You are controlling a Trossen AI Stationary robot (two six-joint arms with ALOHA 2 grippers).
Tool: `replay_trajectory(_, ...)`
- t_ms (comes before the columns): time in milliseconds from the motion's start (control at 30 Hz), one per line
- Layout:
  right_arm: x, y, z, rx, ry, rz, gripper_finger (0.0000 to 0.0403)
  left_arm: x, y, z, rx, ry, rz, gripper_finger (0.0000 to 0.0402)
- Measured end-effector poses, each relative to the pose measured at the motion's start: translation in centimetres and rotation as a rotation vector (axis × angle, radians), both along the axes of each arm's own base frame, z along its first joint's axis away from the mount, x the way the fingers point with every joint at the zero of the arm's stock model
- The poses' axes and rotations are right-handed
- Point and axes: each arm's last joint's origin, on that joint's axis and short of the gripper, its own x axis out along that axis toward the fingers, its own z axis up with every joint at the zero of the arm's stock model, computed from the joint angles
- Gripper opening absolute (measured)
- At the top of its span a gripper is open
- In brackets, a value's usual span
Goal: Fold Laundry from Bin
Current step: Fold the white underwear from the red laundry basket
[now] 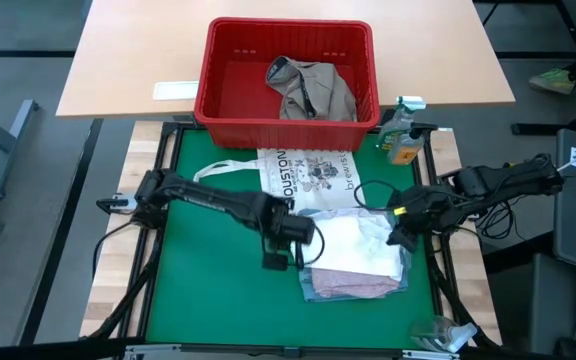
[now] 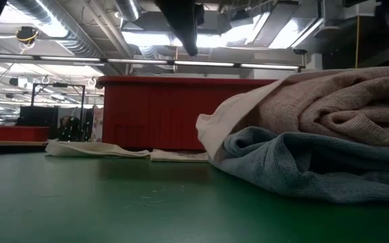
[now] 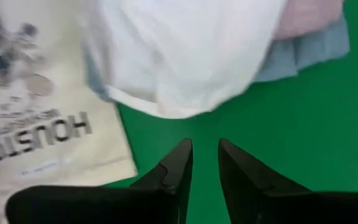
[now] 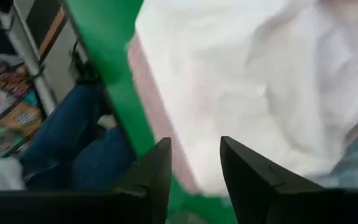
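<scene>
From above: a stack of folded laundry [image 1: 353, 262] on the green mat [image 1: 208, 210], white piece [image 1: 353, 240] uppermost, pink under it, blue at the base, probably piled there to keep finished pieces together, near of the printed tote bag [image 1: 303, 170]. Left gripper [image 1: 286, 248] just left of the stack, right gripper [image 1: 400, 228] at its right edge, neither seen holding cloth. Farther off, the red bin [image 1: 286, 68] with one khaki-grey garment [image 1: 313, 88] inside, apparently not yet folded; a spray bottle [image 1: 402, 130] to its right. From table height: pink folds [image 2: 336, 101] lying on blue [image 2: 302, 169] at the right, bin wall [image 2: 161, 111] behind, tote lying flat in front of it. From the left wrist: dark fingers [image 3: 179, 165] slightly apart, empty, over bare mat beside the white hem [image 3: 185, 62] and the tote's lettering. From the right wrist: fingers [image 4: 157, 168] parted, nothing between, poised above the white cloth [image 4: 247, 81] at the mat's edge; a person's legs in jeans [image 4: 73, 143] beyond the table.
</scene>
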Motion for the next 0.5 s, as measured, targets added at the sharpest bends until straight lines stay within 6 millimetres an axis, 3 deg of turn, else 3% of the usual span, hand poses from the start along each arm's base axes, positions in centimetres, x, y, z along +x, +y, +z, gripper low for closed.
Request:
replay_trajectory(233, 0.1, -0.2, -0.1, -0.111, -0.046, 0.018, 0.0136, 1.3, 5.6, 1.0, -0.126, -0.1, 0.042, 0.0072)
replay_trajectory(500, -0.2, -0.4, -0.3, -0.192, -0.053, 0.11, 0.0136, 4.4, 12.2, 0.2, -0.304, -0.338, 0.17, 0.0072)
